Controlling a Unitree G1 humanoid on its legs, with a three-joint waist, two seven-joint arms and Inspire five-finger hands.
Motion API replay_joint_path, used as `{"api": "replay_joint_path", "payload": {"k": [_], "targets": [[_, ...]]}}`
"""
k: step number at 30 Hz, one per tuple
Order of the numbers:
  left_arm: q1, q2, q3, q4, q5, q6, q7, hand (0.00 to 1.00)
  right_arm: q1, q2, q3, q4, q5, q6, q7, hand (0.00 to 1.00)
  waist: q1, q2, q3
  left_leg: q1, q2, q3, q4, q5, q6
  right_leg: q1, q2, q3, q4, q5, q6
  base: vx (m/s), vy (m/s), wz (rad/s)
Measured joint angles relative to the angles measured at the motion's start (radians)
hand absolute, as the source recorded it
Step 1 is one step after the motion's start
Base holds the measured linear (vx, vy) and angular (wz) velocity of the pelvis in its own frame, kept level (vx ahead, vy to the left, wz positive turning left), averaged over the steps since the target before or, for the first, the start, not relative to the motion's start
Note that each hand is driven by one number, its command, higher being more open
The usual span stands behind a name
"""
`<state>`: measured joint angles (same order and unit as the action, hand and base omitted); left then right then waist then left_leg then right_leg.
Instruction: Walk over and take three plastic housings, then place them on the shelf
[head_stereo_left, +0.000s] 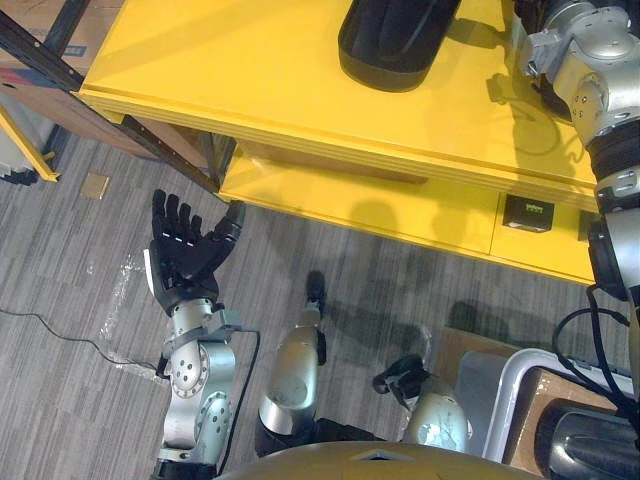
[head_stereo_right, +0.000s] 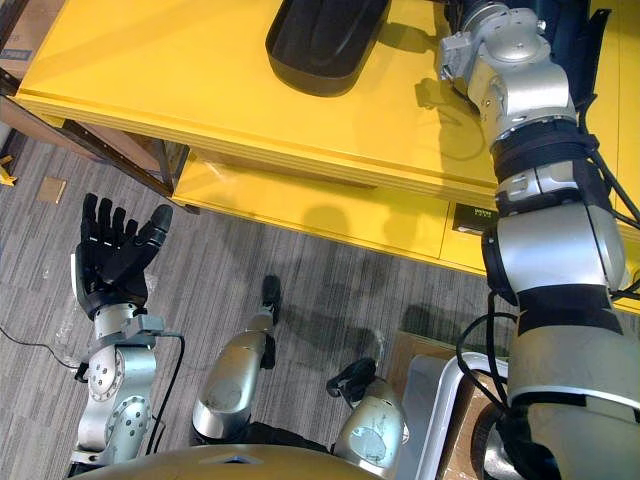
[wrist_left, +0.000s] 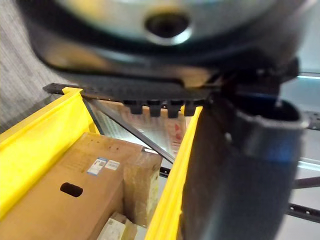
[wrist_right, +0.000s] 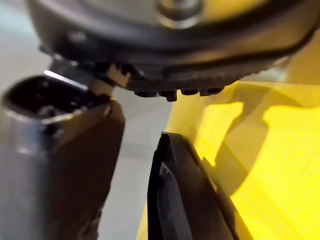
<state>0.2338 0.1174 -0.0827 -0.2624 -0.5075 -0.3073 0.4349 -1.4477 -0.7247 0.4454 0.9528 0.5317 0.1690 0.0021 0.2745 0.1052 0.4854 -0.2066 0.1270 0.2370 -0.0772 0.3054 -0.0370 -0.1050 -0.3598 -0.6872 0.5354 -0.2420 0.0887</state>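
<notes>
While the left hand (head_stereo_left: 185, 245) hangs open at lower left, the right hand (wrist_right: 60, 150) spreads wide near a housing (head_stereo_left: 395, 40) lying on the shelf (head_stereo_left: 250, 80), upper centre. A careless pull-back of that arm could clip the housing and slide it off the edge.

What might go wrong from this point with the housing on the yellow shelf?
The right hand sits close beside the black housing on the yellow shelf; pulling that arm back might knock or drag the housing. The left hand hangs open over the floor near the shelf's dark frame leg, so a step forward might strike it.
</notes>
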Motion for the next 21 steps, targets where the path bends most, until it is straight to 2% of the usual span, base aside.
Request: {"api": "replay_joint_path", "payload": {"k": [6, 17, 21], "targets": [[-0.001, 0.000, -0.001, 0.020, -0.001, 0.000, 0.003, 1.00, -0.021, 0.025, 0.019, 0.021, -0.015, -0.015, 0.015, 1.00, 0.002, 0.001, 0.001, -0.004, -0.001, -0.006, 0.003, 0.001, -0.001, 0.000, -0.003, -0.006, 0.007, -0.008, 0.000, 0.01, -0.058, 0.03], [0.002, 0.000, -0.001, 0.020, -0.002, 0.000, 0.000, 1.00, -0.023, 0.026, 0.036, 0.014, -0.014, -0.119, 0.038, 1.00, 0.029, 0.004, 0.002, -0.015, -0.003, -0.028, 0.004, 0.006, -0.005, 0.004, -0.006, -0.025, 0.018, -0.022, 0.000, 0.01, -0.055, 0.05], [0.002, 0.000, -0.001, 0.021, -0.002, 0.000, -0.001, 1.00, -0.024, 0.026, 0.036, 0.013, -0.014, -0.120, 0.038, 1.00, 0.028, 0.004, 0.002, -0.015, -0.003, -0.029, 0.005, 0.006, -0.005, 0.003, -0.007, -0.026, 0.021, -0.022, -0.001, 0.00, -0.040, 0.01]]}}
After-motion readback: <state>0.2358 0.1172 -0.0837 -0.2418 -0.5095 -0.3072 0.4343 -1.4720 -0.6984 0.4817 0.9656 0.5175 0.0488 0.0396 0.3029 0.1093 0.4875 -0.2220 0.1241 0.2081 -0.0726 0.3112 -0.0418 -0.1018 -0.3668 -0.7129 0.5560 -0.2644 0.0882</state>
